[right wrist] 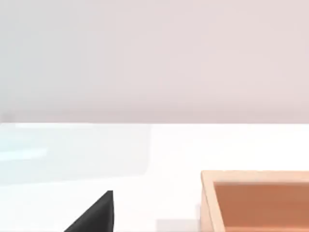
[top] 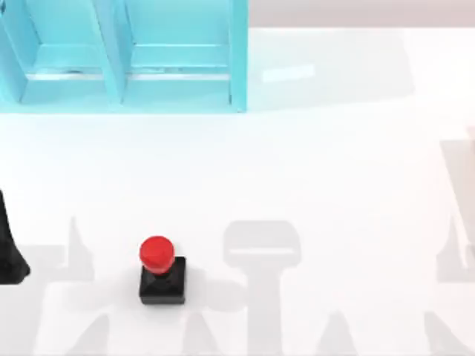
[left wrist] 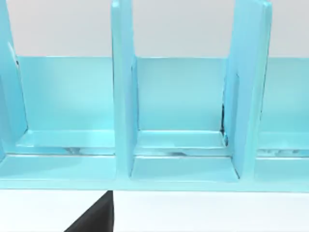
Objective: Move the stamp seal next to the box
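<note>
The stamp seal [top: 161,268], a black square block with a glossy red knob, stands upright on the white table at the front left of the top view. A dark part of my left gripper [top: 9,256] shows at the table's left edge, well to the left of the stamp and apart from it. In the left wrist view a black tip of that gripper [left wrist: 94,217] points toward the cyan rack. The right wrist view holds a tan open box [right wrist: 255,177] on the table, with a black tip of my right gripper [right wrist: 94,217] short of it.
A tall cyan rack [top: 119,81] with upright dividers stands at the back left of the table, seen close in the left wrist view as the rack [left wrist: 183,159]. White table [top: 319,170] stretches from the stamp to the right side.
</note>
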Controlling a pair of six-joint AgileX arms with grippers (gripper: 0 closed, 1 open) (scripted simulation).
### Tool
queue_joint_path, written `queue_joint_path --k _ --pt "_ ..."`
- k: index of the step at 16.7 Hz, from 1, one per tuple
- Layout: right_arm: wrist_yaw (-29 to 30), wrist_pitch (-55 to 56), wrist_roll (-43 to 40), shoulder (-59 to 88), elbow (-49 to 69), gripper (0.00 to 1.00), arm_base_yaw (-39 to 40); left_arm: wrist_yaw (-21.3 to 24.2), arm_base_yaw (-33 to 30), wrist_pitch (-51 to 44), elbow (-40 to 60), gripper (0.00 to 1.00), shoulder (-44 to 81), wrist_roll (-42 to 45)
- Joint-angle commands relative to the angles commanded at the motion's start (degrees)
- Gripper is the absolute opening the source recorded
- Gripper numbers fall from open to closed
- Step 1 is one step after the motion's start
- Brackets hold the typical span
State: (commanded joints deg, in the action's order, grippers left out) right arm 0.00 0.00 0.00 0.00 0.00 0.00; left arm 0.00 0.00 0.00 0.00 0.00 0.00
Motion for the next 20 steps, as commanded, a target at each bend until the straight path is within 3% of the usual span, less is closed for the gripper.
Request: queue_joint_path --k 4,9,13,20 --pt "-0.2 -0.8 0.5 1.0 1.1 1.0 0.7 0.0 0.0 0.0 0.0 1.0 0.0 0.0" --pt "-1.9 -9.1 5.3 12.7 13.0 1.0 7.7 0.0 0.0 0.0 0.0 1.0 0.0 0.0" --pt "-3.7 -21.2 12.0 29.3 30.9 1.0 16.8 0.0 0.0 0.0 0.0 1.0 0.0 0.0" --pt "-5.2 -49.5 26.2 68.6 72.0 1.0 34.1 0.0 0.0 0.0 0.0 1.0 0.0 0.0"
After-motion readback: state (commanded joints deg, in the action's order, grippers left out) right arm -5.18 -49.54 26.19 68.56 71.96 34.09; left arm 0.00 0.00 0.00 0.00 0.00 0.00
